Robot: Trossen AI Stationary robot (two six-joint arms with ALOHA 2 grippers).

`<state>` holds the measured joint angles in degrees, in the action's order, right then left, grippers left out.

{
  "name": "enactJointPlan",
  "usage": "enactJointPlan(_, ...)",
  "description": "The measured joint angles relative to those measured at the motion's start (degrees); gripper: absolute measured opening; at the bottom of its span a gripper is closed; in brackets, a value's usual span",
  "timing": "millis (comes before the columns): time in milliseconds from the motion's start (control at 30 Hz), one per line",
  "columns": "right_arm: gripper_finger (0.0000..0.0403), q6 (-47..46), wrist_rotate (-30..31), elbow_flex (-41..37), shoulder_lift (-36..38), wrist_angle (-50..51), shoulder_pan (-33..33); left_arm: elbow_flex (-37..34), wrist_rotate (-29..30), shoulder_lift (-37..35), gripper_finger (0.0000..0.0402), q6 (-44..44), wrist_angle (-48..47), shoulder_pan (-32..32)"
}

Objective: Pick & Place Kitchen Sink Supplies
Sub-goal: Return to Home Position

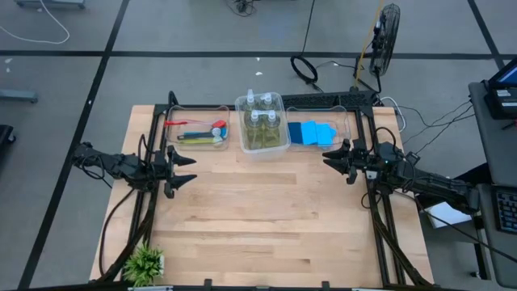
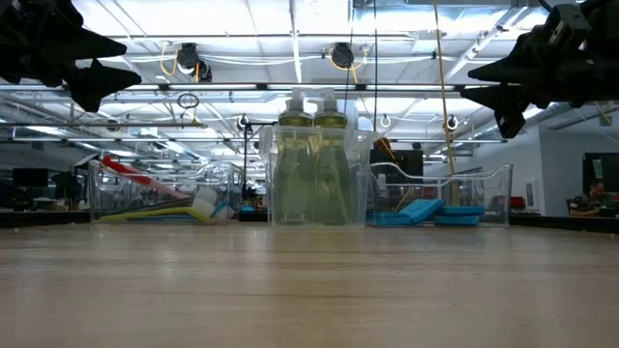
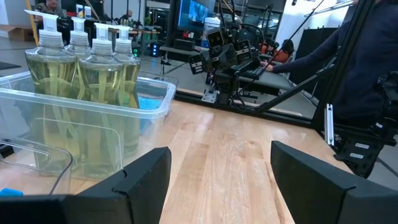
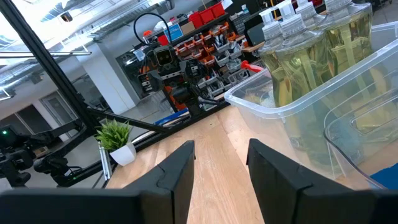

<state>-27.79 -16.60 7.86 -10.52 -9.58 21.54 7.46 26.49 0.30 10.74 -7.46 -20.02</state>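
Occupying only the far edge of the light wooden desk (image 1: 266,218), three clear plastic bins (image 1: 239,121) hold slim coloured brushes (image 1: 198,132) (left), clear bottles of yellow-green liquid (image 1: 262,121) (middle), flat blue sponges (image 1: 313,132) (right). Left pincer (image 1: 191,170) and right pincer (image 1: 329,159) hover at opposite side edges, fingers spread, open wood between them.

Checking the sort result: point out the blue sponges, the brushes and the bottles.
blue sponges (image 1: 313,133): high view, top face of the pile.
brushes (image 1: 196,138): high view, on the yellow-green handle.
bottles (image 1: 257,136): high view, body of one nearer bottle.
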Motion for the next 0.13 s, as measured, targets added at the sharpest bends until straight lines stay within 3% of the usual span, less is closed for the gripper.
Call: enactJointPlan(133, 0.0137, 0.0, 0.0, 0.0, 0.0, 0.0, 0.0, 0.0, 0.0, 0.0, 0.0274, 0.0, 0.0, 0.0)
